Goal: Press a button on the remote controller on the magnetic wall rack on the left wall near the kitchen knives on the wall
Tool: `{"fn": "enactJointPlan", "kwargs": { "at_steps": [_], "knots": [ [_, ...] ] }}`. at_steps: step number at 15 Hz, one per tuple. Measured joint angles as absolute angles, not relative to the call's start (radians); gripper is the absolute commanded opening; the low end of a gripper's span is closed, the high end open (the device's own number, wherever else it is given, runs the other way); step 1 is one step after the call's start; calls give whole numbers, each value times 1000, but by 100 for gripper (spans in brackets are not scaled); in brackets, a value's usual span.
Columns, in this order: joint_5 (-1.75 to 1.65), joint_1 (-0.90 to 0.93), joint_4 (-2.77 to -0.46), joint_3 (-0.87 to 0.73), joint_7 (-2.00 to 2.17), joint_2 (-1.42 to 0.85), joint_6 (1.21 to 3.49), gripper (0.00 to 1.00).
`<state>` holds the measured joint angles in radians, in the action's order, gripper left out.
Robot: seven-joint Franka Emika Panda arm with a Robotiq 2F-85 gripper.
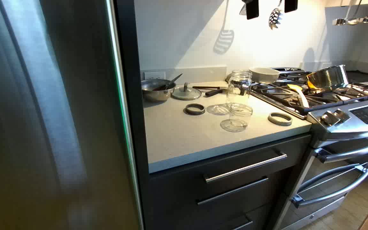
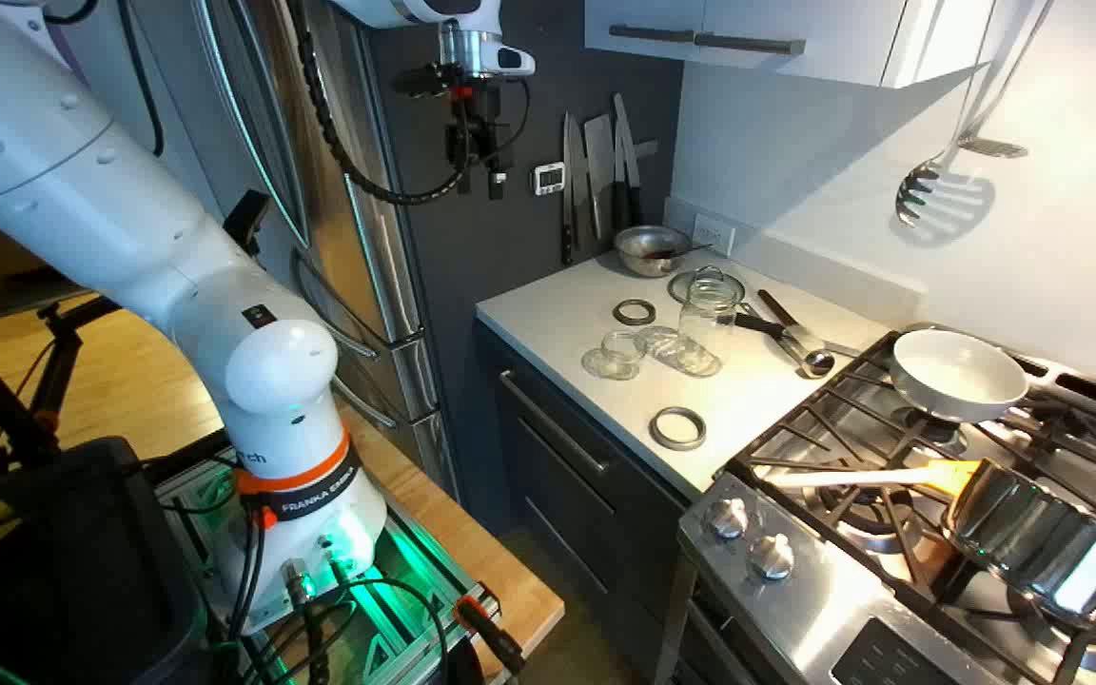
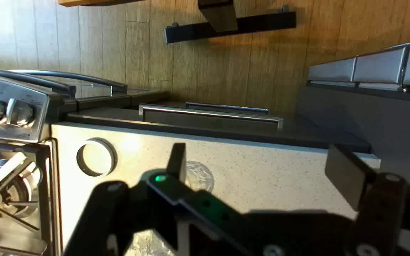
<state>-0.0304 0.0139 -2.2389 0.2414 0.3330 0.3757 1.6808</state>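
In an exterior view the remote controller (image 2: 548,179), a small white device with a dark display, sits upright on the dark side wall. Kitchen knives (image 2: 598,157) hang just right of it, and a short grey bar of the magnetic wall rack (image 2: 645,148) shows behind them. My gripper (image 2: 481,185) points down left of the device, at about its height in that picture, apart from it. Its fingertips hang at the top edge in an exterior view (image 1: 252,11). From the wrist view, the gripper (image 3: 262,170) stands wide open over the counter, holding nothing; the remote controller is out of that view.
On the counter (image 2: 548,314) stand a metal bowl (image 2: 651,249), a glass lid, glass jars (image 2: 705,319), ring lids (image 2: 677,428) and utensils. A stove (image 2: 795,571) with two pots adjoins it. White cabinets (image 2: 748,24) hang above; a fridge (image 1: 59,111) flanks the dark panel.
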Motion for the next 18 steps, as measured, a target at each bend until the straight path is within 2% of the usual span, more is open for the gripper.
{"fn": "enactJointPlan", "kwargs": {
  "at_steps": [9, 18],
  "knots": [
    [-30, 16, -2238, 234, 335, 376, 1682, 100],
    [44, -42, -2237, 41, 354, 353, 1921, 100]
  ]
}}
